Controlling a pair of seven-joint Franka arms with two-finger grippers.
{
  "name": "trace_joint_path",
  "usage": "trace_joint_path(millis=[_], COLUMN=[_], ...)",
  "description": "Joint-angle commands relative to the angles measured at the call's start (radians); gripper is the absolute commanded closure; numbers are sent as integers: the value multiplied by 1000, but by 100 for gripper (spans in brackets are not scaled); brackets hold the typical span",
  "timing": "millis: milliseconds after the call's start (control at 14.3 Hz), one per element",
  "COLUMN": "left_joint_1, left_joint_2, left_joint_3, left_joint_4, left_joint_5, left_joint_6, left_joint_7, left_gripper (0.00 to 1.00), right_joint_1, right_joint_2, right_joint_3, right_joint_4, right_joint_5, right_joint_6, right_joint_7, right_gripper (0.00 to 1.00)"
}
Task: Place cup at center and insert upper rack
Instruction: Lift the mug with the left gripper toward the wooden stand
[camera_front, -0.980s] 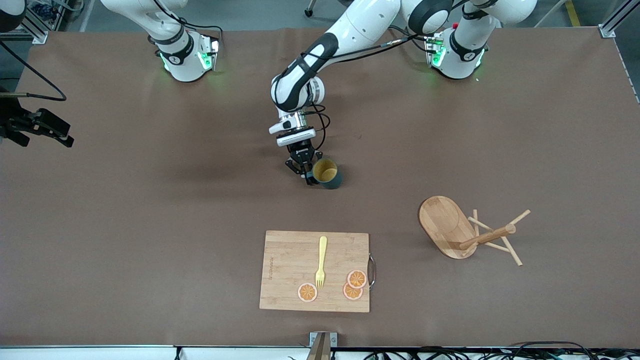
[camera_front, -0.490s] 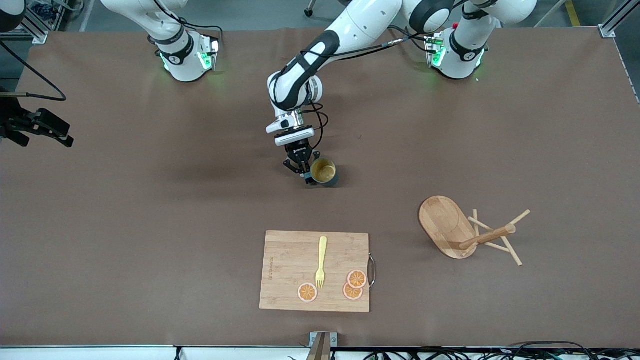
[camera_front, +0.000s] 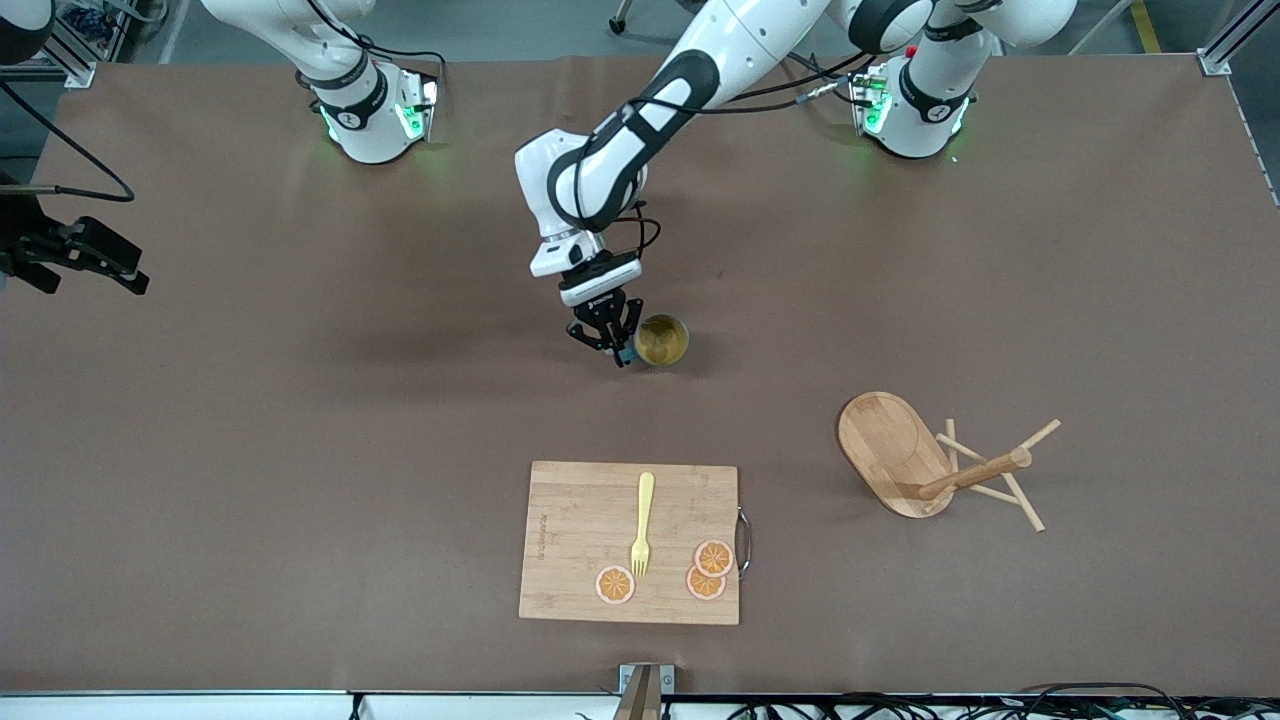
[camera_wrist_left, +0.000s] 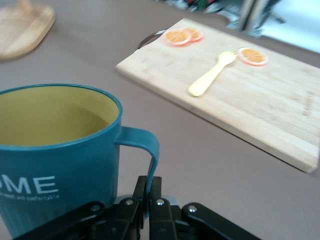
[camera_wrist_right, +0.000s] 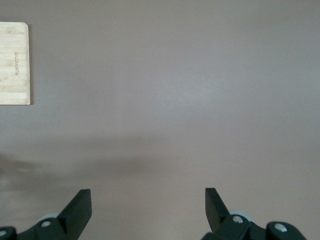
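White capital letters reading "ME", preceded by a partly visible round letter, stand on the blue-green outside of the cup, seen from the left wrist camera; a line of much smaller white lettering runs beneath them, too fine to make out. A small dark mark is printed along one short edge of the cutting board, visible in several views but not legible.

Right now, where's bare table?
Bare: the wide stretch between the cup, held in the left gripper, and the cutting board; also the right arm's end, under the right gripper. Crowded: around the upper rack and the loaded board.
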Motion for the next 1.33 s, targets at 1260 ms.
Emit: trace_joint_path(millis=[1260], left_joint_1=[309], left_joint_2=[-345], left_joint_3=[-8], left_joint_4=[21], left_joint_5=[-673], left_joint_6=[115], left_joint_7=[164], left_gripper=[100], right_joint_1=[1], right_joint_2=[-23], right_joint_3=[14], right_joint_4=[-2], right_joint_5=[4], right_joint_6=[-17], right_joint_7=[4], right_gripper=[0])
